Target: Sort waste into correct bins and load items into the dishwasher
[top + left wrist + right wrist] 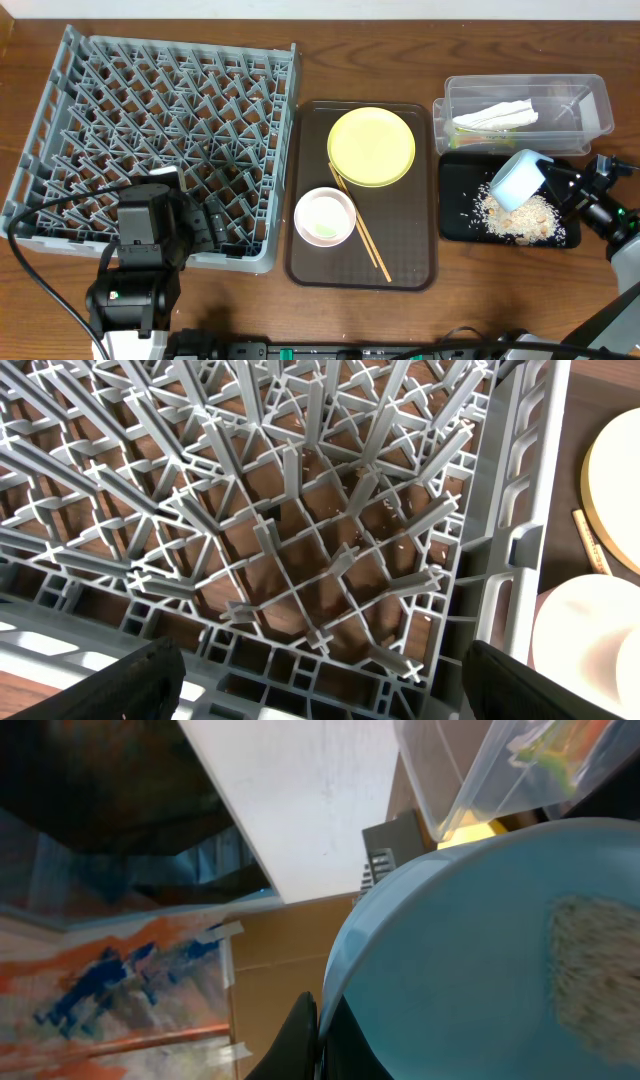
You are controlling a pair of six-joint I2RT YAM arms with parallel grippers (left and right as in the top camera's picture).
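Rim of tilted light-blue bowl (515, 180) pinched by right pincer (550, 182) over black tray (455, 215); left pincer (212, 228) spread above rack (120, 90) corner.

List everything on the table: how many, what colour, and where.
dish rack: 1, grey, left
serving tray: 1, dark brown, centre
plate: 1, pale yellow, on serving tray
pink bowl: 1, pinkish white, on serving tray
chopsticks: 2, wooden, on serving tray
tub: 1, clear, far right
napkin: 1, white, in tub
sachet: 1, green and orange, in tub
black tray: 1, black, just in front of tub
crumbs: pile, beige, in black tray
blue bowl: 1, light blue, tilted over black tray
left gripper: 1, black, open over dish rack
right gripper: 1, black, shut on blue bowl
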